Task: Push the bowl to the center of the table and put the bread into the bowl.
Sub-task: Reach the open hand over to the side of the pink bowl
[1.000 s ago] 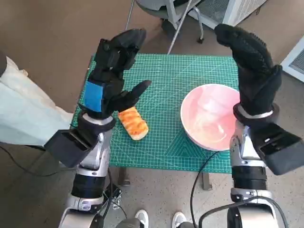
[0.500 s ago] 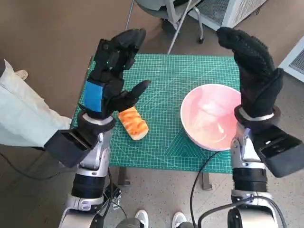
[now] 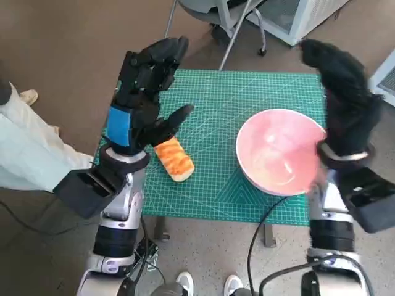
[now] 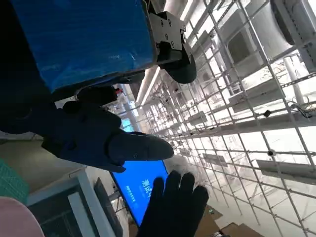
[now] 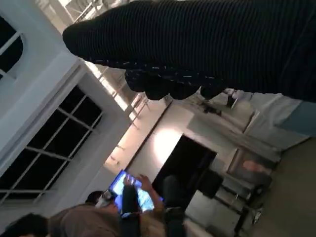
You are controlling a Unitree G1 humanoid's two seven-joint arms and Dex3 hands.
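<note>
- The bowl [image 3: 281,152] sits right of centre in the head view, on the green mat [image 3: 216,111], close to the table's right edge. It looks like smooth, stiff pink plastic, probably light, so it should slide easily on the mat; a flat push low on its right wall seems safer than one at the rim, which could tip it.
- The bread [image 3: 173,159] lies lower left of centre, well apart from the bowl. Its crust is glazed and it is likely soft, so a gentle hold across its short middle should suit it best.
- The left hand [image 3: 141,102] is raised above the bread with fingers spread, holding nothing.
- The right hand [image 3: 345,102] is up at the right of the frame, just beside the bowl, blurred; its fingers seem extended and empty.
- Only the head view shows bread, mat and the whole bowl.
- The left wrist view points upward at a ceiling grid [image 4: 256,98] and a blue screen [image 4: 140,190], with a sliver of pink at its lower left corner.
- The right wrist view shows windows and a person [image 5: 138,207] at a screen, nothing of the table.
</note>
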